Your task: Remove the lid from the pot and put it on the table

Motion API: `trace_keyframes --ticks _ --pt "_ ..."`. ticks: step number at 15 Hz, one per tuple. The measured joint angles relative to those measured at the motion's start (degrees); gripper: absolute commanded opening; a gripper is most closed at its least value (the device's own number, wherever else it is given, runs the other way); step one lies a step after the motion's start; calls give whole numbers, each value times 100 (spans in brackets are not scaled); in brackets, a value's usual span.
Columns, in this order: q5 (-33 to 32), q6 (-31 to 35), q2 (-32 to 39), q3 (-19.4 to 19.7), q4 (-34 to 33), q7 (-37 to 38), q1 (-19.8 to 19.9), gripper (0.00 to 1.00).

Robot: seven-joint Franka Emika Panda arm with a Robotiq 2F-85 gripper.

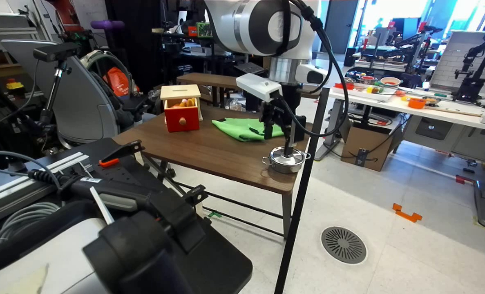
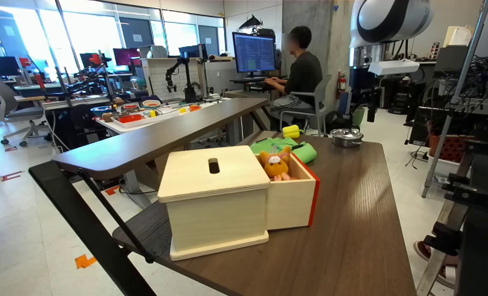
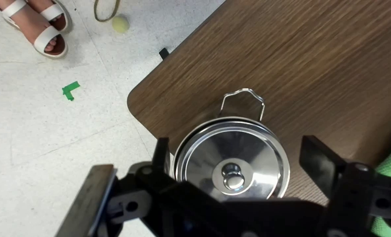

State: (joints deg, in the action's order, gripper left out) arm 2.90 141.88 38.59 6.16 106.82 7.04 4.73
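The shiny silver pot [image 1: 286, 168] stands near a corner of the dark brown table [image 1: 209, 153]. The lid [image 3: 198, 154], a metallic disc with a central knob, sits on the pot; a thin dark gap shows along part of the pot's rim. The lid [image 2: 346, 132] and pot [image 2: 346, 142] also show in an exterior view. My gripper [image 3: 239, 158] is open and empty, its fingers wide apart to either side of the lid and knob in the wrist view. In both exterior views the gripper [image 1: 284, 136] points down above the pot [image 2: 346, 142]. The lid's near part is hidden by the gripper.
A green cloth [image 1: 242, 127] lies beside the pot on the table. A wooden box [image 2: 215, 213] with a red-fronted open drawer [image 1: 182, 118] holds toys. A yellow object [image 2: 292, 131] is behind the cloth. The table edge [image 3: 142, 121] is close to the pot. A person's feet [image 3: 47, 33] are on the floor.
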Motion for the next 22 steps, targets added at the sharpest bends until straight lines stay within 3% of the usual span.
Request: trace_keyframes --ticks 14,15,16,22 --pt "0 0 345 123 -349 353 9 100" --pt "0 0 390 123 -390 376 9 75" --pt "0 0 429 123 -427 397 9 72" --pt "0 0 620 124 -651 501 9 27"
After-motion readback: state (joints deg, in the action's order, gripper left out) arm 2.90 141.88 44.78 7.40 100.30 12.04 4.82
